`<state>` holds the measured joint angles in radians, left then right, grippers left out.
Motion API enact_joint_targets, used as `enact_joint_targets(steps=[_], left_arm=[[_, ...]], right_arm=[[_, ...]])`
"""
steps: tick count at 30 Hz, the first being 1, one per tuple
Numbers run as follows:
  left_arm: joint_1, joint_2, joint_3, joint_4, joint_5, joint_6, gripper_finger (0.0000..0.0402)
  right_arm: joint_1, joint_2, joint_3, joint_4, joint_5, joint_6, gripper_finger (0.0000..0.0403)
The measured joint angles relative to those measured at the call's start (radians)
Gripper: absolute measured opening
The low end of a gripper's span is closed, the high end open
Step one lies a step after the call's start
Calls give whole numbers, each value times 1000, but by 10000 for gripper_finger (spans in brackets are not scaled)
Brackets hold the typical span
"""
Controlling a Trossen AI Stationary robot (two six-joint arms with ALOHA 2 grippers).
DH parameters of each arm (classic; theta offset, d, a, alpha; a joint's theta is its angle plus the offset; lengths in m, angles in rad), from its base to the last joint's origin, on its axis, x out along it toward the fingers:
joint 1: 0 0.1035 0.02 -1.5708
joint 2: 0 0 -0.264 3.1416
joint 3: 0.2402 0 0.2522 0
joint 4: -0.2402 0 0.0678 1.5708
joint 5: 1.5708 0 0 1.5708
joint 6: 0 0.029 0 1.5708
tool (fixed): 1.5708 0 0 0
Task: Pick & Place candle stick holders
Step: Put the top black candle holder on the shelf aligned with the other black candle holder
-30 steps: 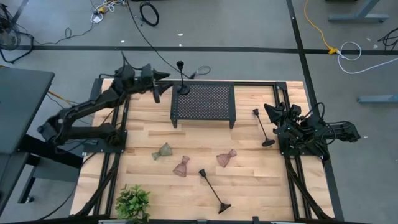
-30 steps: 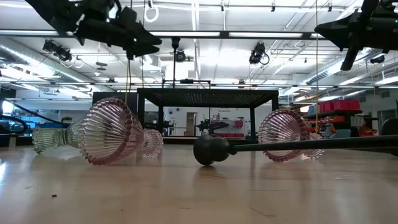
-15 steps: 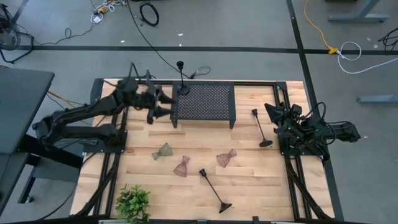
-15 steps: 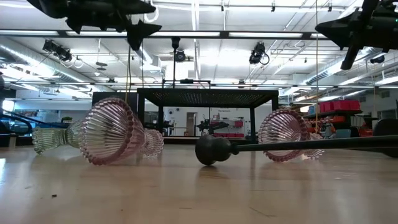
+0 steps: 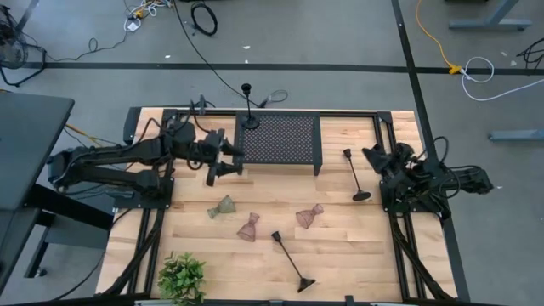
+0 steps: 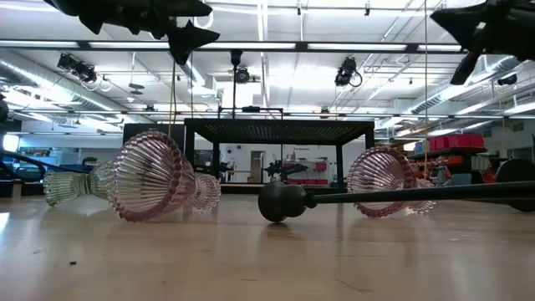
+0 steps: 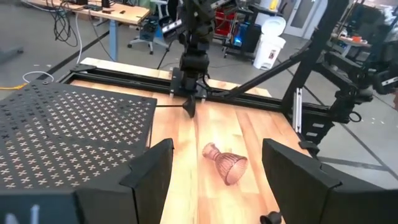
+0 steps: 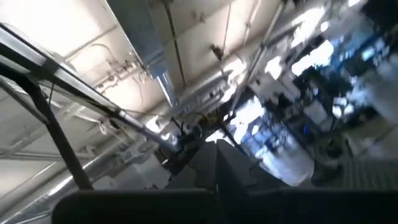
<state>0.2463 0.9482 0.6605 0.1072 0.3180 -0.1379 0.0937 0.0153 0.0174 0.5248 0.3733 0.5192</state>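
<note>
The worktop [image 5: 340,246] is pale wood planking edged by black rails, standing on a grey concrete floor [image 5: 340,34] strewn with cables. The low view looks across it into a bright hall with ceiling lights and pipework.

The landmark is the black perforated stand [image 5: 278,142] at the worktop's far middle. Three black candle stick holders show. The first black holder [image 5: 248,105] stands upright on the stand's far left corner. The second black holder [image 5: 357,174] lies flat to the right of the stand, off it, on the wood. The third black holder [image 5: 291,260] lies flat well in front of the stand, cup end towards it.

Three glass holders lie on their sides in front of the stand: a greenish glass holder [image 5: 223,206] front-left, a pink glass holder [image 5: 247,228] just beside it and a little nearer the front edge, and a second pink glass holder [image 5: 310,216] front-right. One leafy plant [image 5: 182,277] sits at the front left corner, far from the stand.

The left hand [image 5: 223,158] hovers just off the stand's left side, fingers spread with nothing between them. The right hand [image 5: 376,157] waits well right of the stand by the rail; its fingers are pressed together.
</note>
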Motion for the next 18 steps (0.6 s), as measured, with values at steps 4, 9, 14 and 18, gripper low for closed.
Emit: enact_joint_targets(steps=[4, 9, 14, 18], left_arm=[[-35, 0, 0, -2, -21, 3, 248], [-75, 0, 0, -2, -54, 3, 248], [-111, 0, 0, -2, -107, 0, 248], [-141, 0, 0, -2, -147, 0, 248]], right_arm=[[0, 46, 0, -21, -61, 85, 8], [0, 166, 94, -164, -205, 154, 16], [-3, 344, 369, -703, -224, 142, 36], [-3, 492, 607, -1127, -191, 217, 57]])
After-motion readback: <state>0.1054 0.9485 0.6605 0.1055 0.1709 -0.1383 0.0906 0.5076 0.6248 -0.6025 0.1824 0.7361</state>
